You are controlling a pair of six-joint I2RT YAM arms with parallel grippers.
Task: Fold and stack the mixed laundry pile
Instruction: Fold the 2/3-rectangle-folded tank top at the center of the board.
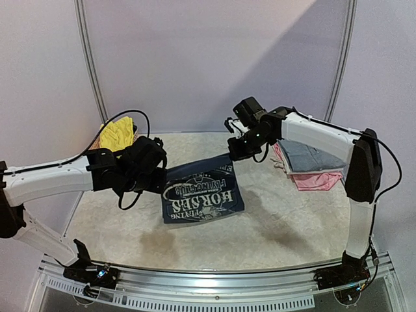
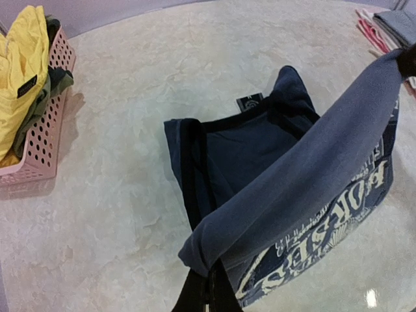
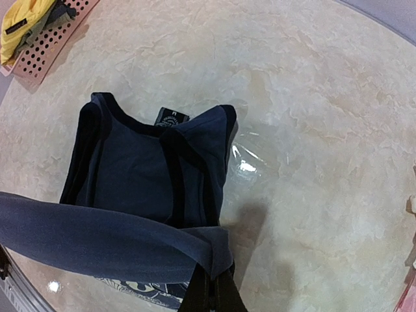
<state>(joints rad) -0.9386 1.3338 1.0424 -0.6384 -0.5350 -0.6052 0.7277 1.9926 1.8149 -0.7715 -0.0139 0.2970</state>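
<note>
Above the table (image 1: 286, 221), an edge of the navy blue top (image 1: 203, 195) is held taut. The left gripper (image 2: 208, 286) and right gripper (image 3: 211, 287) are clamped on it.

The left arm stretches almost level from the frame's left edge, the left gripper (image 1: 164, 177) just left of centre. The right arm rises at lower right, bends, and reaches inward, the right gripper (image 1: 234, 151) slightly higher. Both are pinched tight on the navy blue top (image 1: 201, 195).

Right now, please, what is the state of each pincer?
Left pincer: closed, holding one end of the lifted fold of the navy blue top.
Right pincer: closed, holding the fold's other end.
</note>
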